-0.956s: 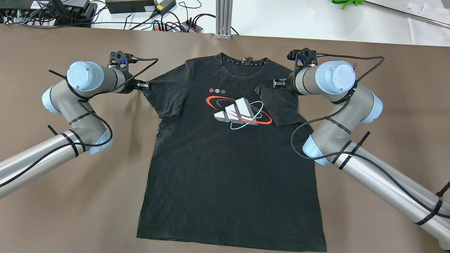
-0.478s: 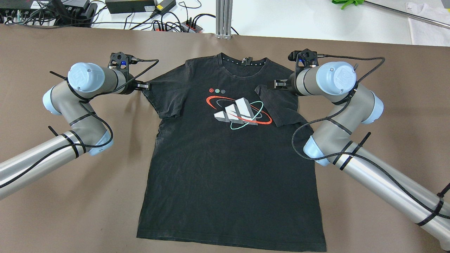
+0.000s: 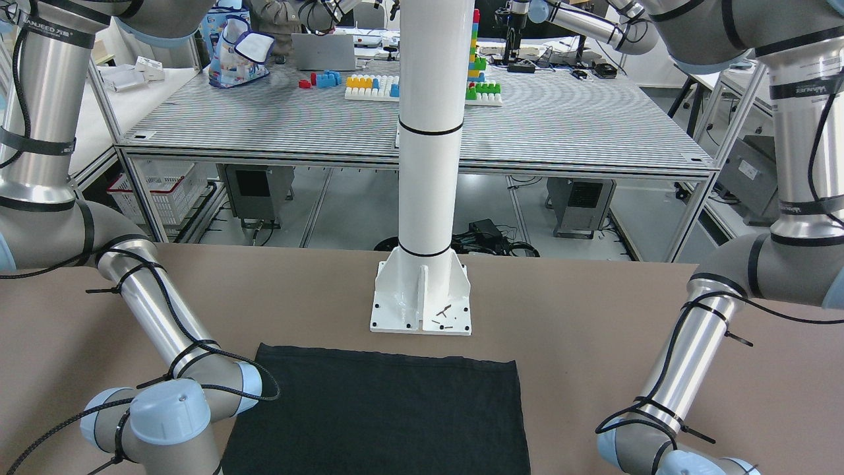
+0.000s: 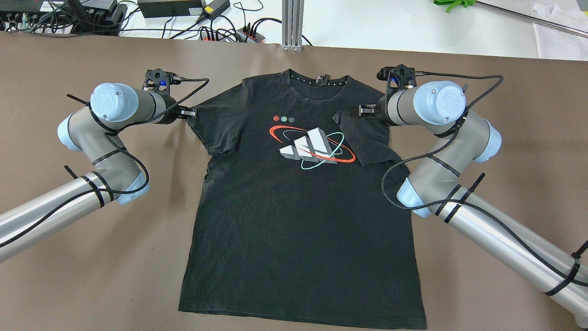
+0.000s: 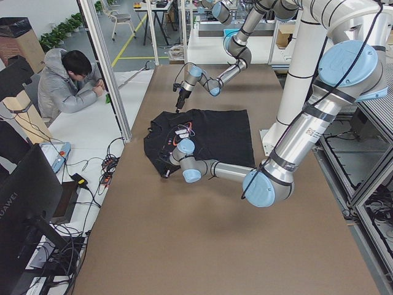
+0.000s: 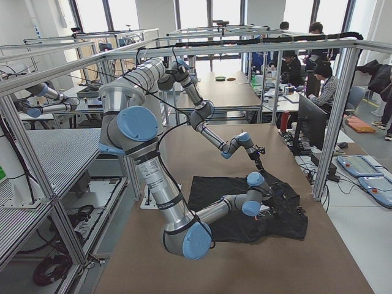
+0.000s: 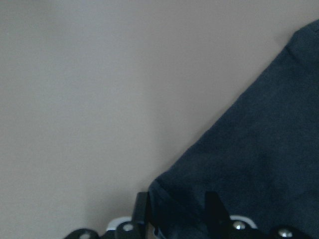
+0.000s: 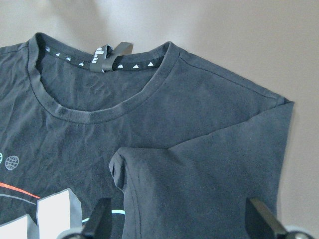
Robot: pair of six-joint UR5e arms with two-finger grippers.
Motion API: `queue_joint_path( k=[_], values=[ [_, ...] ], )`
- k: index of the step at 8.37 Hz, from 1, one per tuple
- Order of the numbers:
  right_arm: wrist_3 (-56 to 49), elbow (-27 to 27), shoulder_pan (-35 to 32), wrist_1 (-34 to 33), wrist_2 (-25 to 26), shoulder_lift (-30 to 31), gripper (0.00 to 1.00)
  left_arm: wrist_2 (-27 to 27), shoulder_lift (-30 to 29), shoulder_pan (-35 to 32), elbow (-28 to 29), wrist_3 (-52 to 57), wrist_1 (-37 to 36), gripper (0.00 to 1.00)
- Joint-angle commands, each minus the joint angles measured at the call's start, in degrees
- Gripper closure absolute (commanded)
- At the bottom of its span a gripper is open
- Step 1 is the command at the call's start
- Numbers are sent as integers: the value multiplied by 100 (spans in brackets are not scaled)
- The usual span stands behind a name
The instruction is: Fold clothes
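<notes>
On shirt, right sleeve folded inward, my right gripper released above it; left sleeve flat, left gripper astride hem, grip unclear. Body folds remain.

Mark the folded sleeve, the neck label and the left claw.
folded sleeve (image 4: 370, 142), overhead view, middle of the flap
neck label (image 8: 104, 56), right wrist view, middle of the label
left claw (image 4: 188, 112), overhead view, between its fingertips

White pole, toy blocks, seated person
</notes>
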State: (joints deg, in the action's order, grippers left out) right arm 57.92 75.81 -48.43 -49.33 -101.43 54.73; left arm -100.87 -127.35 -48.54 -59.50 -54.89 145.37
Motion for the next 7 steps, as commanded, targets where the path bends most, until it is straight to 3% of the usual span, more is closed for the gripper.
queue_joint_path(
  k=[1,7],
  values=[
    [0,-4,0,3,0,3,6,-3,-9,3,-17,-4,0,97],
    [0,4,0,12,0,47,6,-64,-307,-50,-88,-145,-131,100]
  ],
)
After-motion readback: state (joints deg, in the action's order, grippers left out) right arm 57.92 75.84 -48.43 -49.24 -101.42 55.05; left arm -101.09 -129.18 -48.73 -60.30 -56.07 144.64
